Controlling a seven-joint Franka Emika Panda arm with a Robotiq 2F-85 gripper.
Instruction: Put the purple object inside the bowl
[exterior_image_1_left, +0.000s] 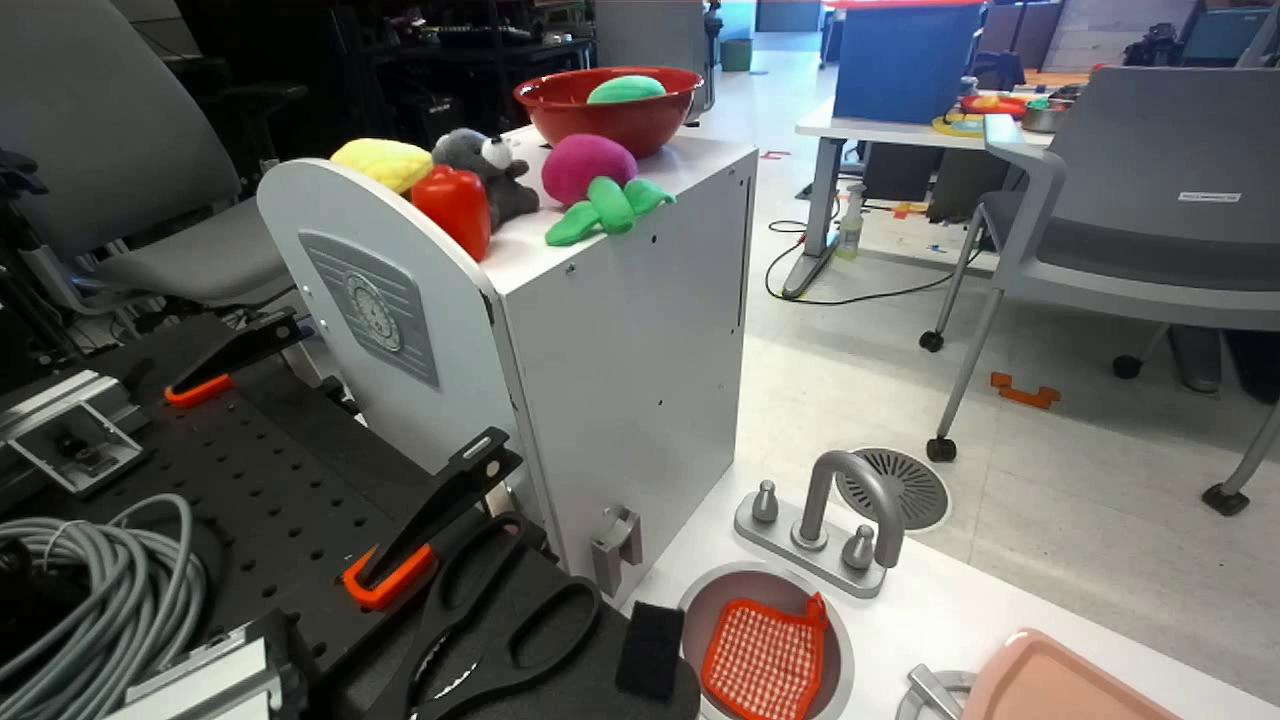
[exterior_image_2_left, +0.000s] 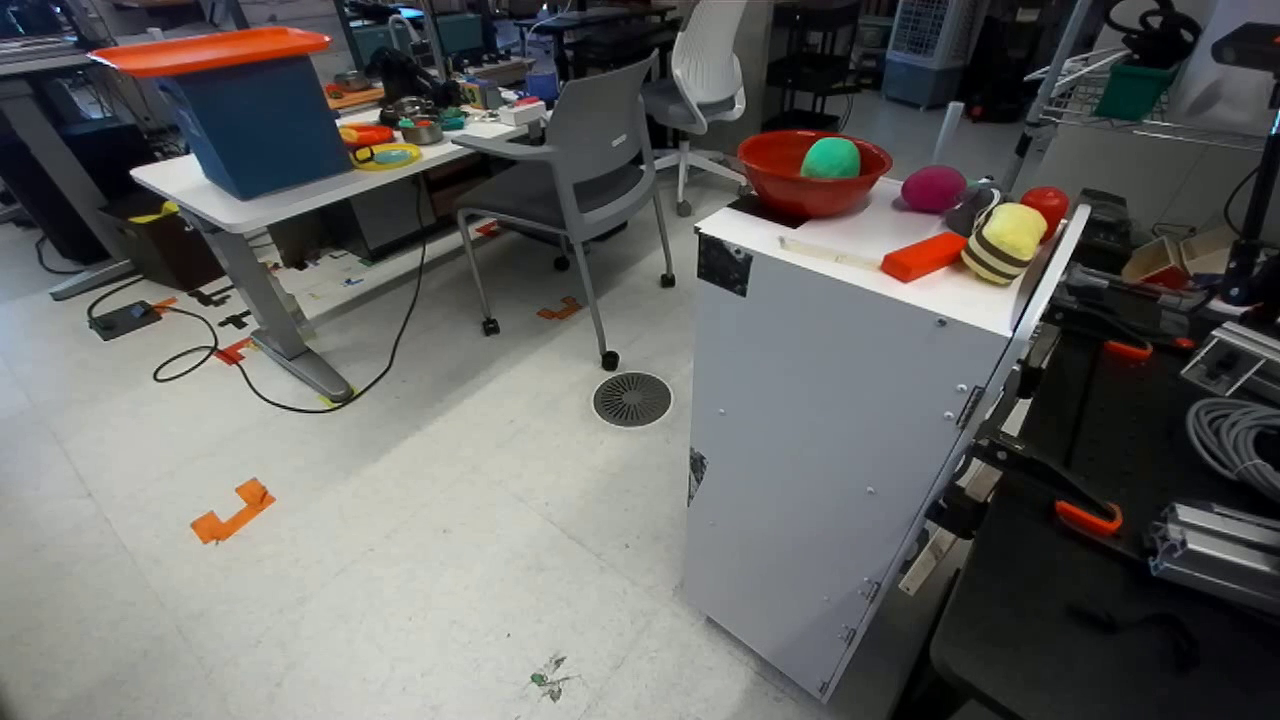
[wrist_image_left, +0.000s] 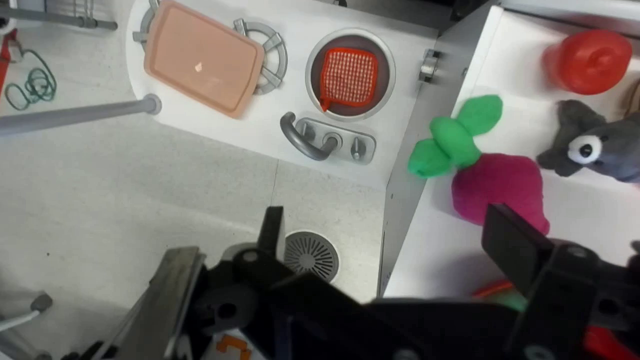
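In an exterior view, the purple toy (exterior_image_1_left: 587, 170) is lying on top of the cabinet (exterior_image_1_left: 625, 360), its green leaves (exterior_image_1_left: 610, 207) reaching the edge. The bowl (exterior_image_1_left: 642, 120) is standing beyond it, holding a green toy (exterior_image_1_left: 626, 90); nothing purple is showing inside. The grey toy (exterior_image_1_left: 492, 175) and red pepper (exterior_image_1_left: 455, 210) are sitting nearby.

In an exterior view that is also showing a red block (exterior_image_2_left: 922, 257) and the yellow toy (exterior_image_2_left: 1010, 240), a gap is separating the purple toy from the bowl. Neither exterior view is showing the claw.

In the wrist view, the claw (wrist_image_left: 385, 231) is gaping, its fingers (wrist_image_left: 515, 244) spread wide and gripping nothing. One finger is overlapping the purple toy along the line of sight; contact cannot be confirmed. On this evidence, the task is standing at its start: grasping, lifting, carrying and releasing all appear to be remaining.
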